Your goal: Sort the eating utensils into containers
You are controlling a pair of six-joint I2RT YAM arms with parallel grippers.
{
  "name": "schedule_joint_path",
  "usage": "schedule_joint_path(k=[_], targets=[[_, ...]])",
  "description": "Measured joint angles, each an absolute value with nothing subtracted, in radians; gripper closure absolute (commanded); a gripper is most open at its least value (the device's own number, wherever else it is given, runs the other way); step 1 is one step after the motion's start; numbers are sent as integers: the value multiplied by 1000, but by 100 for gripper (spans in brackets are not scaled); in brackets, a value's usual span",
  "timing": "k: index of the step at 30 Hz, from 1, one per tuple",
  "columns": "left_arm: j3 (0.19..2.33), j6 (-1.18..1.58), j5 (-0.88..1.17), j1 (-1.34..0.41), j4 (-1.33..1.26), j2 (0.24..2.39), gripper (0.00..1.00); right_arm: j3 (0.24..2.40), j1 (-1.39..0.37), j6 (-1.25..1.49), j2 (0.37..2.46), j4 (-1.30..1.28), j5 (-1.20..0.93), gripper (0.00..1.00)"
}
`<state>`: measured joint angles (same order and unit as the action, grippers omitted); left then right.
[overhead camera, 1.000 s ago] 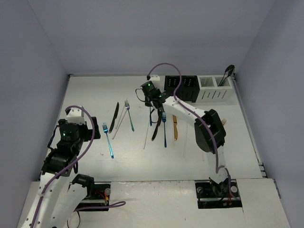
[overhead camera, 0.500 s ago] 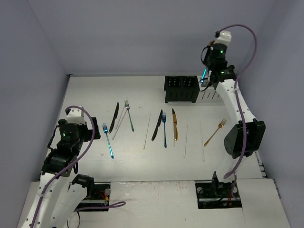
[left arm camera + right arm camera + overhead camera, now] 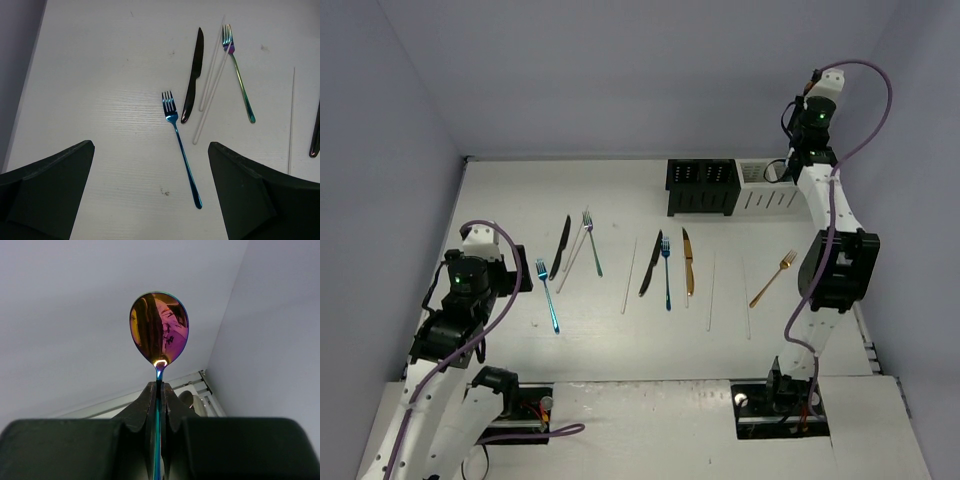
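Note:
My right gripper (image 3: pixel 160 386) is shut on the thin handle of an iridescent spoon (image 3: pixel 159 328), whose bowl points up. In the top view this gripper (image 3: pixel 792 165) hangs high at the back right, over the white container (image 3: pixel 767 192). The black container (image 3: pixel 702 187) stands just left of it. My left gripper (image 3: pixel 151 167) is open and holds nothing above the table, with a blue fork (image 3: pixel 181 150) lying just ahead between its fingers. Beyond that fork lie a black knife (image 3: pixel 193 75), two white chopsticks (image 3: pixel 211 87) and an iridescent fork (image 3: pixel 238 72).
In the table's middle lie a white chopstick (image 3: pixel 629 275), a black utensil (image 3: pixel 651 263), a blue fork (image 3: pixel 666 272), a gold knife (image 3: pixel 688 262), more chopsticks (image 3: pixel 711 290) and a gold fork (image 3: pixel 773 278). Walls close in the back and both sides.
My right arm has gone from the middle row of utensils up and back to the right, over the white container, carrying the iridescent spoon. The left arm has stayed still.

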<state>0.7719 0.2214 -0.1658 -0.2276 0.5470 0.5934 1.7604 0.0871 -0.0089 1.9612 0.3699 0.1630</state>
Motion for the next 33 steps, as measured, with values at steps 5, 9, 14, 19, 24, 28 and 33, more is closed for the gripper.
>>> schedule_joint_path(k=[5, 9, 14, 19, 24, 28, 33], targets=[[772, 221, -165, -228, 539, 593, 3, 1725, 115, -19, 2033, 450, 155, 100], [772, 221, -164, -228, 535, 593, 3, 1725, 129, -19, 2083, 492, 148, 100], [772, 220, -160, -228, 531, 595, 2, 1720, 132, -14, 2121, 543, 142, 100], [772, 218, -157, -228, 524, 596, 3, 1639, 132, -3, 2125, 594, 130, 100], [772, 216, -154, -228, 518, 593, 3, 1510, 131, 22, 2119, 647, 118, 88], [772, 216, -154, -228, 517, 578, 3, 1435, 129, 45, 2070, 669, 113, 67], [772, 216, -153, -228, 517, 554, 3, 1347, 120, 66, 1956, 641, 128, 50]])
